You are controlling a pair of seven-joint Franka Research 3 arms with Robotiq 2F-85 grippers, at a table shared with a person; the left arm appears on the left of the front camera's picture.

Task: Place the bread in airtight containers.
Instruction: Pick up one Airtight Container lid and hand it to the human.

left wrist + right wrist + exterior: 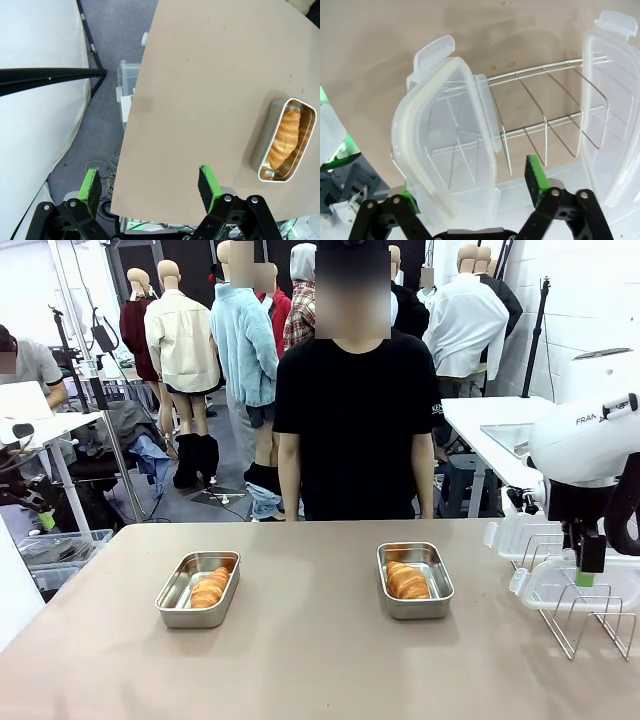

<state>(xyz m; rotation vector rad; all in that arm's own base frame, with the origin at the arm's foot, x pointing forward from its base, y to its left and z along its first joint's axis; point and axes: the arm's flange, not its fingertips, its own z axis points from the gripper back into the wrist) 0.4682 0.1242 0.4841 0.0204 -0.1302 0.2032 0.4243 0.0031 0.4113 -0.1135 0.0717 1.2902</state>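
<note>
A: What can't you make out near the table's point(300, 665) right edge?

B: 1 green pad point(407, 191) of the right gripper point(470, 177) sits behind the clear lid point(445, 150) — just a green smear through plastic, so whether it touches I can't tell. The 2nd lid point(612, 100) is cut by the picture's right side, as is the right arm point(585, 435) in the front view.

A: And farther across?

B: The person's point(355, 430) hands hang below the far edge, hidden. The left pan's point(196, 616) near wall hides its roll's point(210, 588) underside — same for the right pan point(416, 608).
</note>
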